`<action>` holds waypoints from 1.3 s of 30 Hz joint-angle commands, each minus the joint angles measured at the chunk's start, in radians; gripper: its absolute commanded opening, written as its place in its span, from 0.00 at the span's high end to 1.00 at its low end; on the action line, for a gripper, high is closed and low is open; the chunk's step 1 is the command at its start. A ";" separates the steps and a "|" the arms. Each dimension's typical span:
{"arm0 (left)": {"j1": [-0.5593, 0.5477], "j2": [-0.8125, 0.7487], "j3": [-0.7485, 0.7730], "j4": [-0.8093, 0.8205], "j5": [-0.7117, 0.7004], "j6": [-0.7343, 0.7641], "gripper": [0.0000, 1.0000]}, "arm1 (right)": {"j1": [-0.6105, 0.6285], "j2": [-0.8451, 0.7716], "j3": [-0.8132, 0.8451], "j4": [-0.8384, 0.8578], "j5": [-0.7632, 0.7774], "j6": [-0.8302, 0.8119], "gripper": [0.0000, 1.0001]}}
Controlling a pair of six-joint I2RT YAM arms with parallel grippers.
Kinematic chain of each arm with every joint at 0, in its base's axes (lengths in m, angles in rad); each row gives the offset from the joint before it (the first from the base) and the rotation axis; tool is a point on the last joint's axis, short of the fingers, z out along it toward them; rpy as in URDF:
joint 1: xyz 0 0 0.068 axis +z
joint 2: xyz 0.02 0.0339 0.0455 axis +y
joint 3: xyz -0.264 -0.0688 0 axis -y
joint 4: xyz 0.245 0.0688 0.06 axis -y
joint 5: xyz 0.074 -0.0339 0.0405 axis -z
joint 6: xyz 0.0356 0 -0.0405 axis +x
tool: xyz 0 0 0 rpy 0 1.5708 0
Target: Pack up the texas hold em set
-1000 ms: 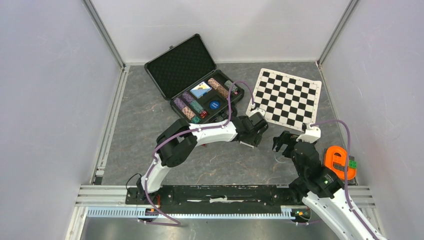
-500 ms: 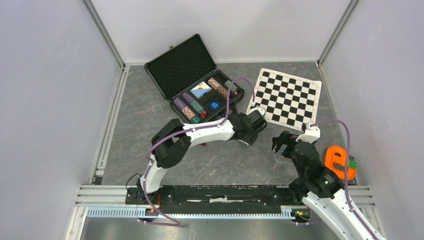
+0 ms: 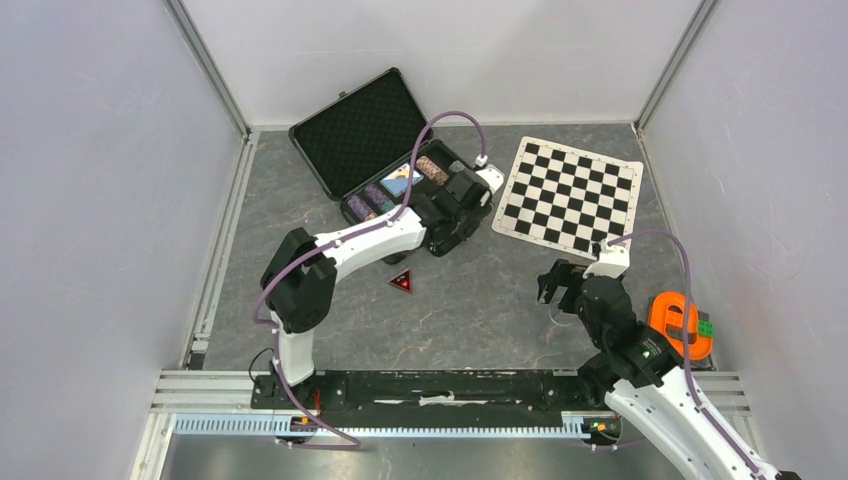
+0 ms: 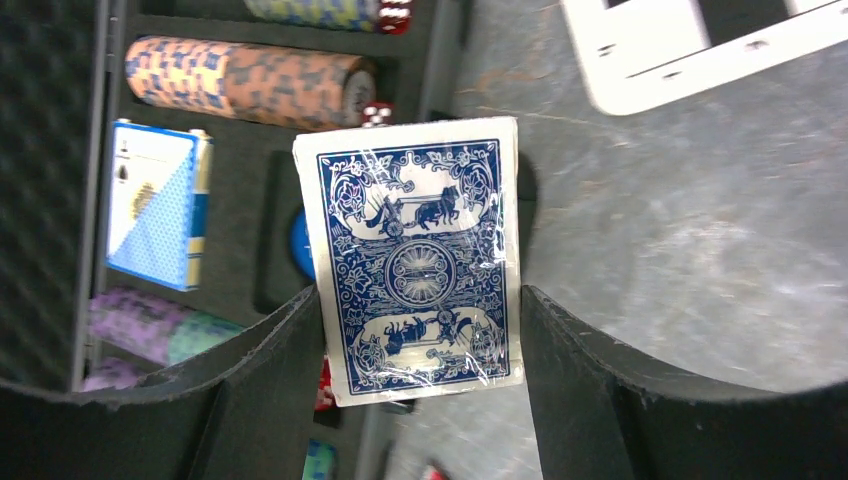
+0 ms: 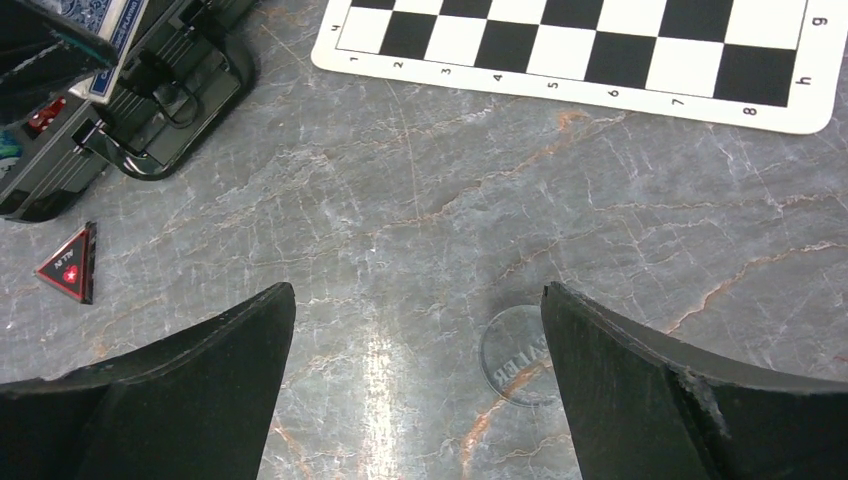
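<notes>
The black briefcase (image 3: pixel 362 138) lies open at the back, foam-lined lid up. My left gripper (image 3: pixel 447 205) hovers over its right end, shut on a blue-backed, plastic-wrapped card deck (image 4: pixel 415 260) held by its long edges. In the left wrist view my left gripper (image 4: pixel 420 300) has below it a second deck (image 4: pixel 155 205), an orange-blue chip stack (image 4: pixel 245 80), purple chips (image 4: pixel 150 325), red dice (image 4: pixel 378 112) and the part-hidden blue round button (image 4: pixel 300 245). My right gripper (image 3: pixel 553 287) is open and empty over bare table (image 5: pixel 416 295), above a clear round dealer disc (image 5: pixel 520 355).
A black-and-white chess mat (image 3: pixel 570 195) lies right of the case; its corner shows in the left wrist view (image 4: pixel 690 40). A small red-black triangle (image 3: pixel 401 281) lies on the table in front of the case. An orange plastic object (image 3: pixel 678 325) sits by the right wall.
My left arm has swung from the table's middle up and left to the case's right end with the deck in it, uncovering the red-black triangle. The right arm has barely moved.
</notes>
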 commanded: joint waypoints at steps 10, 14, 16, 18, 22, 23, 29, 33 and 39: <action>0.218 0.045 0.002 0.183 0.176 0.257 0.44 | 0.000 0.103 0.068 0.086 -0.051 -0.037 0.01; 0.238 0.104 0.047 0.148 0.201 0.284 0.43 | -0.001 0.162 0.090 0.099 -0.069 -0.038 0.01; 0.242 0.137 0.081 0.105 0.210 0.283 0.43 | 0.000 0.179 0.099 0.108 -0.081 -0.031 0.01; 0.246 0.149 0.090 0.084 0.233 0.283 0.42 | 0.000 0.190 0.105 0.118 -0.089 -0.029 0.01; 0.253 0.153 0.085 0.033 0.315 0.336 0.41 | -0.001 0.204 0.121 0.119 -0.098 -0.020 0.01; 0.255 0.156 0.088 0.003 0.330 0.349 0.40 | -0.001 0.206 0.125 0.119 -0.101 -0.021 0.02; 0.276 0.152 0.095 -0.100 0.340 0.373 0.42 | -0.001 0.229 0.141 0.118 -0.115 -0.011 0.01; 0.288 0.141 0.113 -0.158 0.341 0.364 0.42 | -0.001 0.250 0.143 0.128 -0.148 0.000 0.01; 0.294 0.179 0.214 -0.343 0.422 0.382 0.42 | 0.000 0.257 0.159 0.127 -0.166 0.006 0.01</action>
